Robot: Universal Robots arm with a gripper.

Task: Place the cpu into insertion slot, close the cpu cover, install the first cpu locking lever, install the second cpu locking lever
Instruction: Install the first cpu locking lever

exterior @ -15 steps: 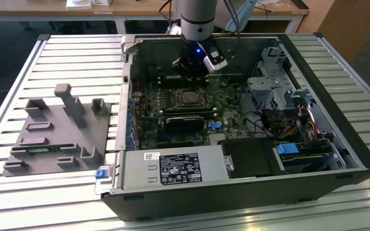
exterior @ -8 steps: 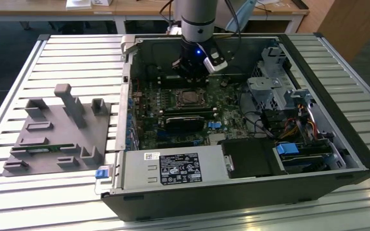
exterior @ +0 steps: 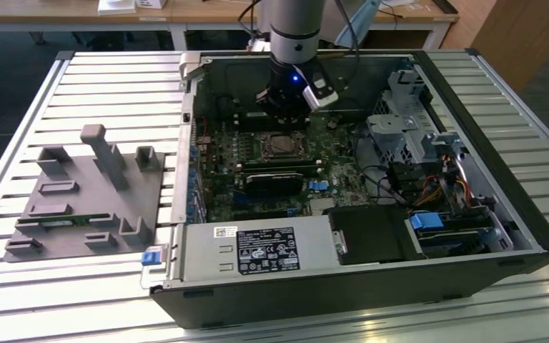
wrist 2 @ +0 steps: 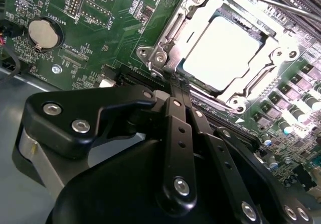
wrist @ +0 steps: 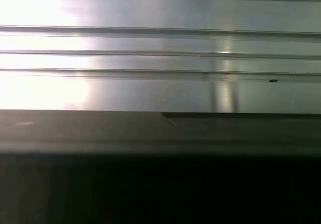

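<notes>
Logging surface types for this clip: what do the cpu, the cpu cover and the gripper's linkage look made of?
The cpu: pale, smooth metal face, probably plated, glaring under light. The cpu cover: thin bright stamped metal, judging by shiny edges. The gripper: matte black bars, likely coated metal, with silver screws.

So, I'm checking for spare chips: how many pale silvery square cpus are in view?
1. The pale silvery square cpu sits on the green motherboard, framed by the silver metal cpu cover. Others may be hidden behind the arm.
</notes>
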